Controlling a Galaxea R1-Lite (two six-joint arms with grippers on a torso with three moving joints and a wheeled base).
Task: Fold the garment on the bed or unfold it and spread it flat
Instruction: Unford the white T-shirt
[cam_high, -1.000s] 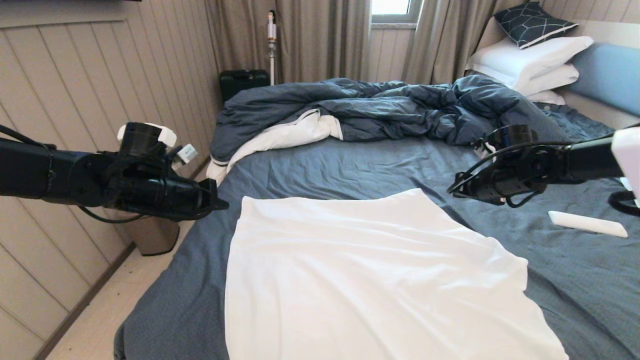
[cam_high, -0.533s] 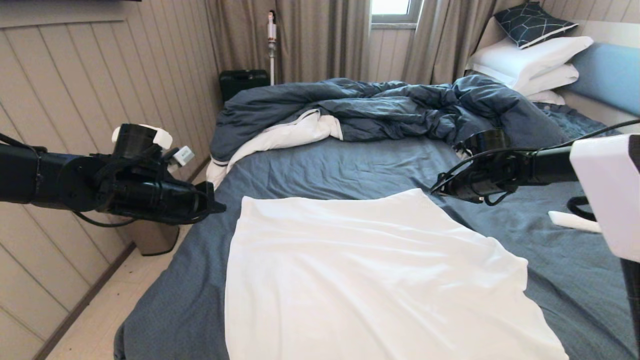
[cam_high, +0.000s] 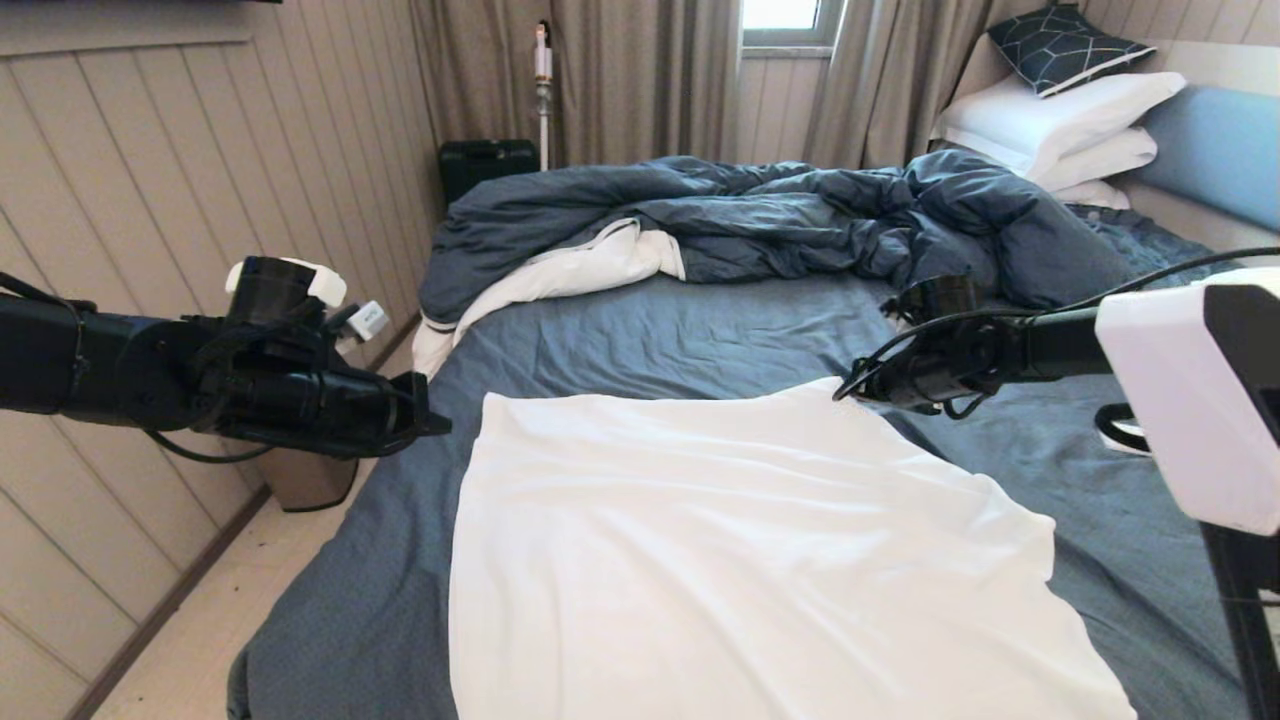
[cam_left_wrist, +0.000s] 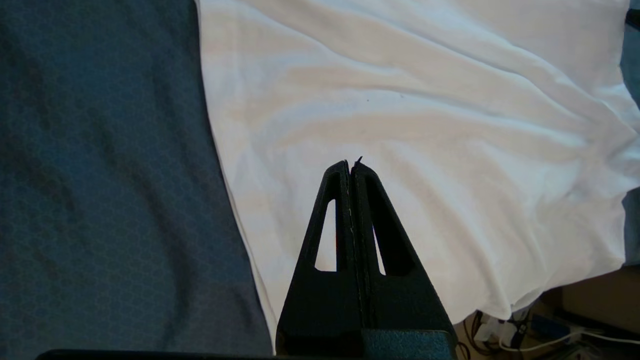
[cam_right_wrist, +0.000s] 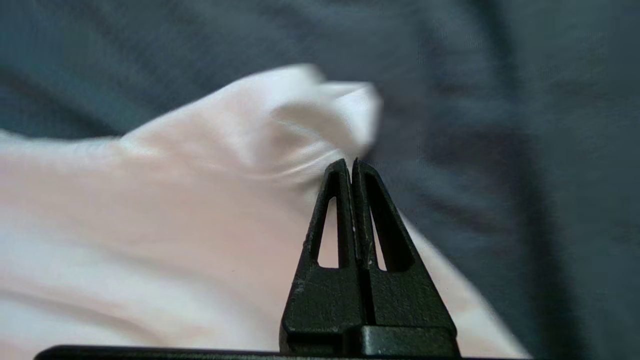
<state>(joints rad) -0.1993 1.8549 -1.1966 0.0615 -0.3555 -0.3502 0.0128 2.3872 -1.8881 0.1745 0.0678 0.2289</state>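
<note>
The white garment (cam_high: 740, 540) lies spread on the near half of the bed (cam_high: 660, 330), with soft wrinkles across it. My left gripper (cam_high: 440, 427) hovers just off the garment's far left corner, shut and empty; in its wrist view (cam_left_wrist: 351, 162) the white cloth (cam_left_wrist: 425, 125) lies below it. My right gripper (cam_high: 843, 392) is shut and empty, right at the garment's far right corner. From that wrist, the gripper (cam_right_wrist: 350, 162) points at the raised white corner (cam_right_wrist: 310, 110) against the blue sheet.
A rumpled dark blue duvet (cam_high: 760, 215) with white lining fills the far half of the bed. White pillows (cam_high: 1060, 125) and a patterned cushion are stacked at the blue headboard (cam_high: 1215, 150). A panelled wall and a bin (cam_high: 305, 480) stand left of the bed.
My right arm has swung left and nearer, from over the bare sheet to the garment's far right corner. The left gripper has sunk slightly. The garment has not moved.
</note>
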